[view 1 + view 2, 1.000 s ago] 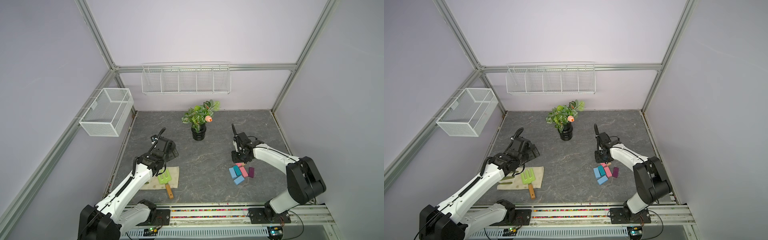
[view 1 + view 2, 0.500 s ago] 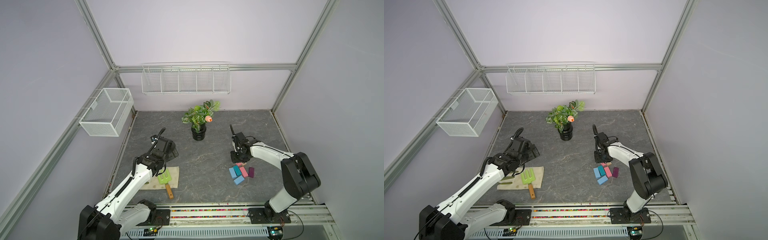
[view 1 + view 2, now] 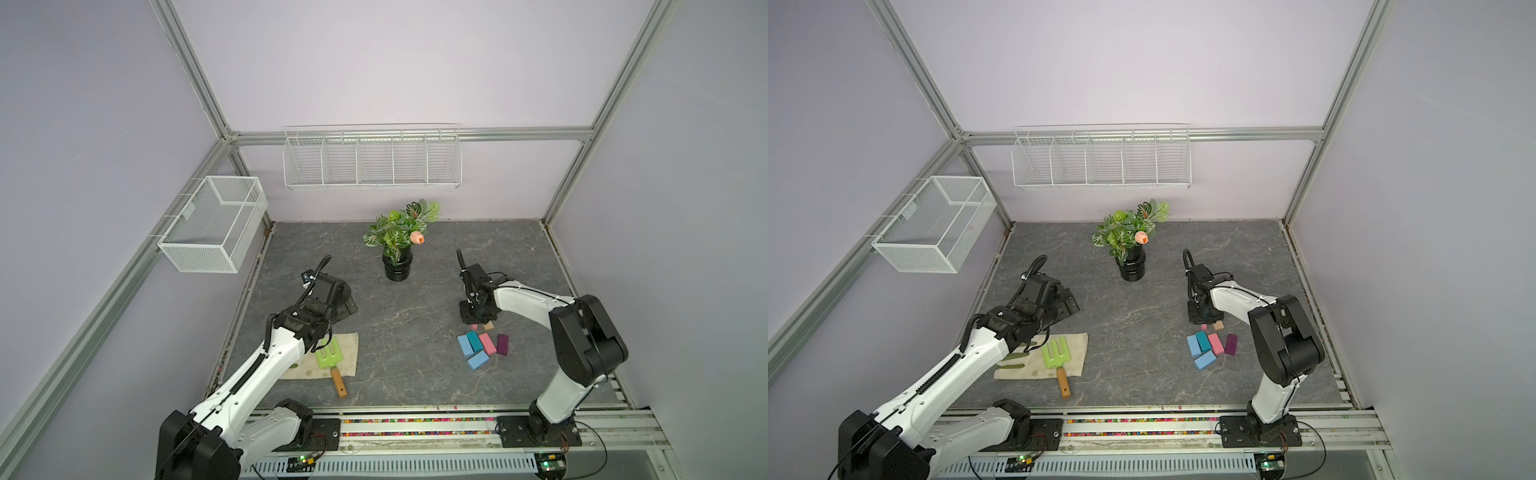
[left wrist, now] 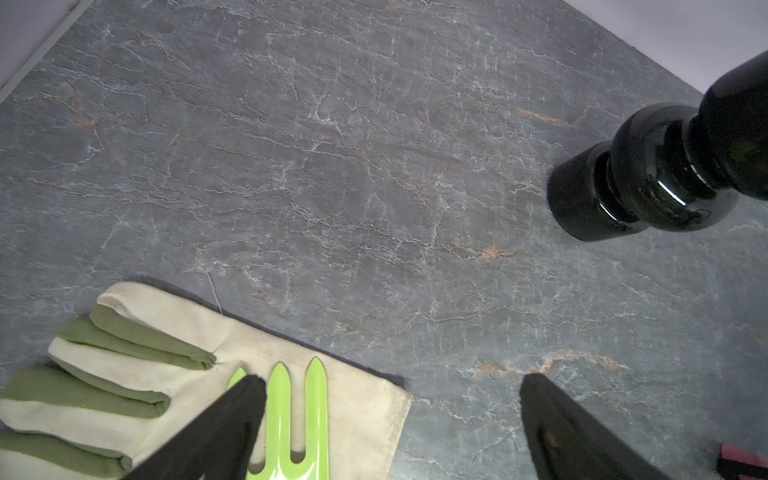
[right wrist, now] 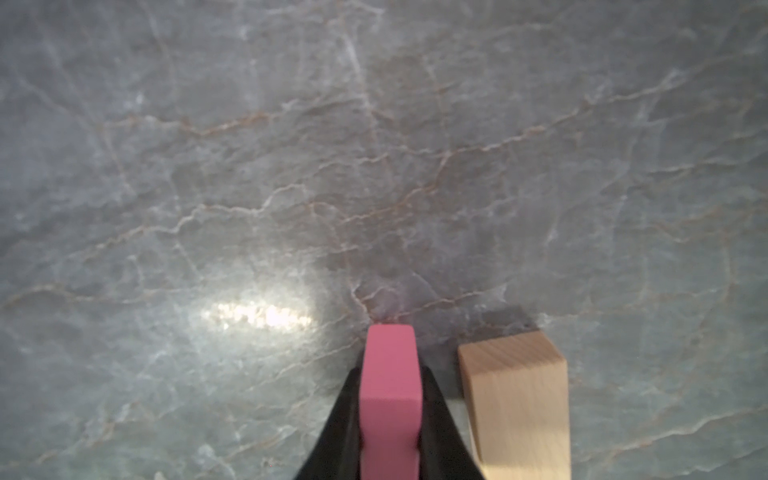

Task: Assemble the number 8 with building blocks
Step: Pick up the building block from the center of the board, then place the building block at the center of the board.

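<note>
right pincer [image 5: 390, 374] clamps pink block [image 5: 390, 419], tan block [image 5: 515, 395] just beside | left pincer [image 4: 391, 379] spread wide near glove [image 4: 137, 374] and green fork [image 4: 299, 415] | loose blocks [image 3: 484, 345] lie toward front-right corner of table [image 3: 415, 332]

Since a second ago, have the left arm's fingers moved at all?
No. In a top view the left arm's fingers hang at the same spot as before, just past the far edge of the glove and the green fork.
</note>
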Controlling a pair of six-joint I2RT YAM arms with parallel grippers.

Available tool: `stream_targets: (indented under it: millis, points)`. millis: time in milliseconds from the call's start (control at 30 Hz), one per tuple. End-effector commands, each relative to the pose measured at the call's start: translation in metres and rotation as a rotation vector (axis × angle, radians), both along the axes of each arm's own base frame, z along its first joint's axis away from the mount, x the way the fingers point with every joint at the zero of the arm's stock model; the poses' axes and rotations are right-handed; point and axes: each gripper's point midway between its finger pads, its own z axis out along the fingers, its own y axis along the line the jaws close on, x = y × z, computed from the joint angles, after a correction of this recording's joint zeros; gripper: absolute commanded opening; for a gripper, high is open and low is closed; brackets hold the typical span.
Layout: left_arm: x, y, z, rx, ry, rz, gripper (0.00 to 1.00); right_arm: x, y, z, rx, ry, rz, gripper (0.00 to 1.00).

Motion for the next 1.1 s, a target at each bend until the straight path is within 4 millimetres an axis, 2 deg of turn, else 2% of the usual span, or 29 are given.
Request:
stream_targets:
  millis: [0, 267, 367, 667, 867, 1067]
  points:
    - [0.000, 0.000, -0.001, -0.008, -0.013, 0.017, 1.00, -0.011, 0.012, -0.006, 0.070, 0.061, -0.002, 0.09]
    - [-0.001, 0.001, 0.001, -0.010, -0.020, 0.018, 1.00, 0.016, 0.071, 0.035, 0.354, -0.016, -0.027, 0.09]
    - [0.000, 0.001, 0.001, -0.009, -0.021, 0.018, 1.00, 0.030, 0.081, 0.042, 0.423, -0.057, -0.098, 0.13]
    - [0.000, 0.000, 0.002, -0.006, -0.019, 0.011, 0.99, 0.055, 0.108, 0.028, 0.579, -0.052, -0.211, 0.28]
    - [0.001, 0.000, 0.005, -0.005, -0.025, 0.008, 1.00, 0.067, 0.120, 0.016, 0.671, -0.051, -0.300, 0.28]
    - [0.000, 0.003, 0.007, 0.007, -0.033, 0.010, 1.00, 0.067, 0.110, 0.020, 0.644, -0.086, -0.339, 0.27]
